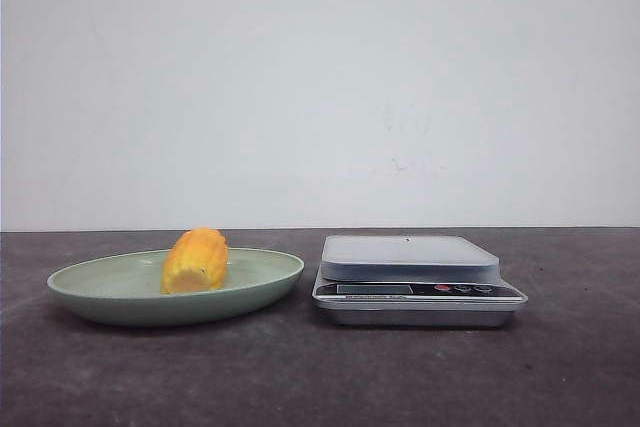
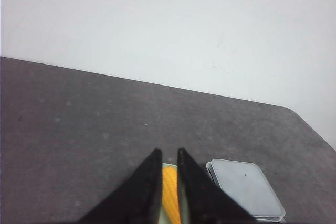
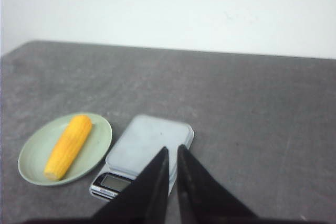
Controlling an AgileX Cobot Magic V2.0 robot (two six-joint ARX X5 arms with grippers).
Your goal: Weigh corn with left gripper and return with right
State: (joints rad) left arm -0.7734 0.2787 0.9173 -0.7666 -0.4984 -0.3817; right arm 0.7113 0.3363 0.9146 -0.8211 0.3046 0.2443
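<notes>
The corn, a yellow-orange cob with ribbed rows, lies on a pale green plate at the left of the table. In the right wrist view the corn lies lengthwise across the plate. Neither gripper shows in the front view. My left gripper hangs high above the plate, its fingers nearly together with nothing between them; the corn shows far below through the slit. My right gripper is high over the scale, fingers nearly together and empty.
A silver digital kitchen scale with a flat grey platform stands just right of the plate, its display and buttons facing the front. It also shows in the left wrist view. The table is dark grey, with a white wall behind.
</notes>
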